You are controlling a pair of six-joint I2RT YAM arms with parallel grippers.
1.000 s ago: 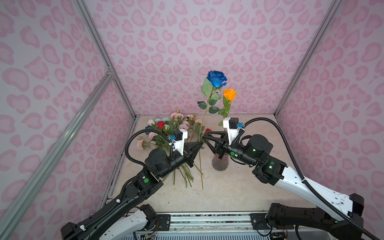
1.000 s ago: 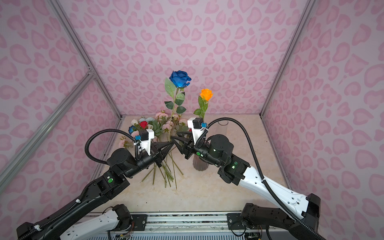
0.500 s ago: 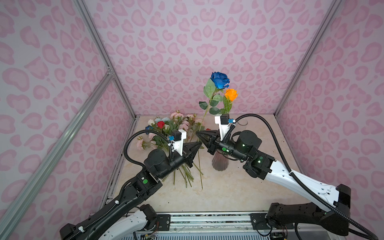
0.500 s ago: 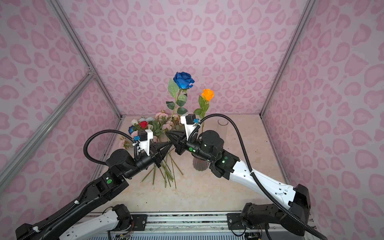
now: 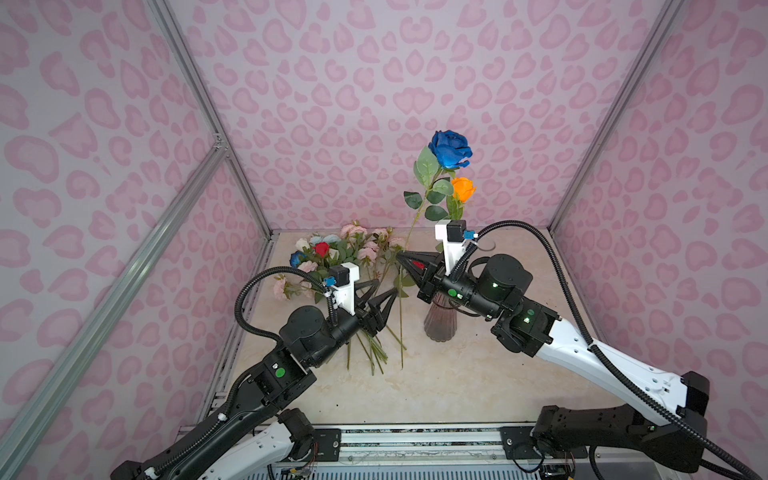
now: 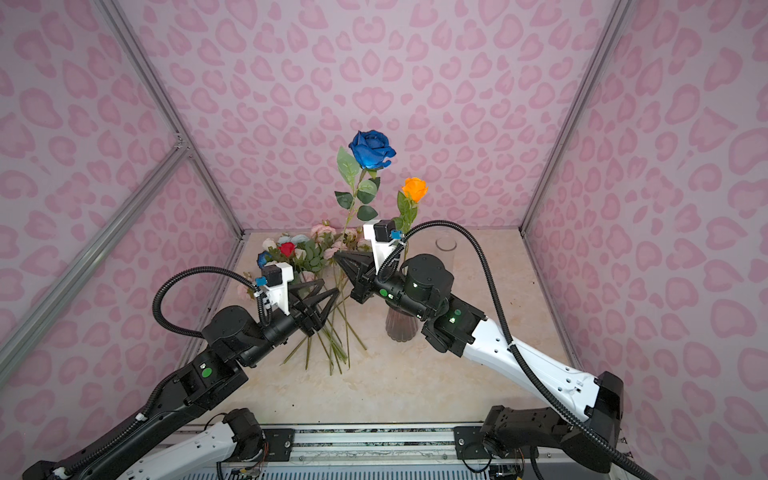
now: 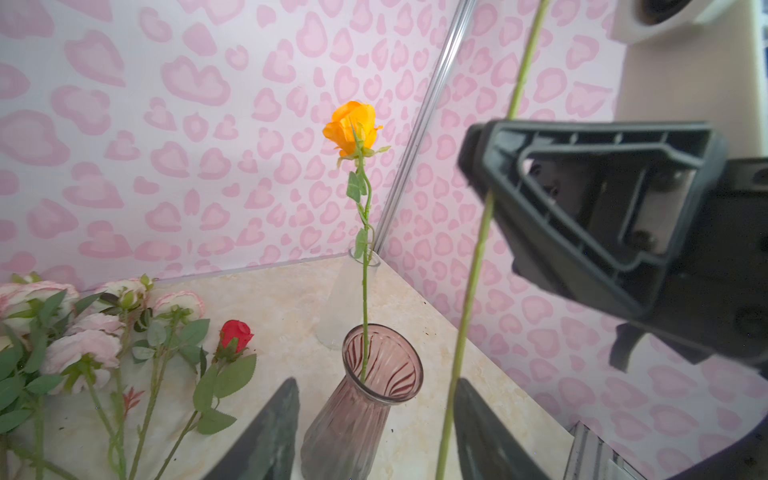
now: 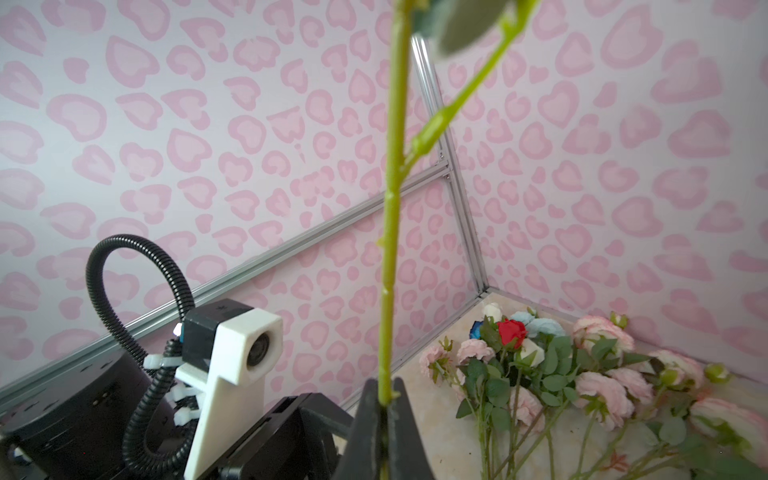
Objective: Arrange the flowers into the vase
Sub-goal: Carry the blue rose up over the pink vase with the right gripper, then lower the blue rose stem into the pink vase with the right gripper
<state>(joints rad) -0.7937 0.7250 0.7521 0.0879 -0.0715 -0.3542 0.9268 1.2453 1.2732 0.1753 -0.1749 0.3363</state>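
At the back left of the bench [image 5: 415, 395], the flowers [image 5: 332, 253] are lying in a loose heap. Their heads are pointing toward the wall and their thin stems are fanning forward, which is leaving each stem easy to pick. The pale pink, red, light blue and cream heads are looking like soft fabric, and the leaves are flat and serrated.

Just right of the heap, the left fingers [image 5: 384, 305] are standing well apart and gripping nothing. In the left wrist view the blue rose's stem is running between them, close against one, and I cannot tell whether it is touching.

Next, the right fingers [image 5: 409, 262] are pinching fully closed on that slim, knobbly green stem. They are holding the blue rose [image 5: 450, 149] nearly upright, its ruffled head high above both arms. This is reading as a handover, with the right arm taking the flower because it is sitting nearer the vase.

The vase [image 5: 439, 326] is standing on the bench under the right arm. It is ribbed, smoky-pink glass with a narrow waist and a flared mouth, and it is already carrying the orange rose [image 5: 462, 189] upright. The blue rose's long stem is hanging beside the vase, not in it.

Farthest right, at the back, a clear glass vessel [image 6: 446, 243] is standing apart from the rest.
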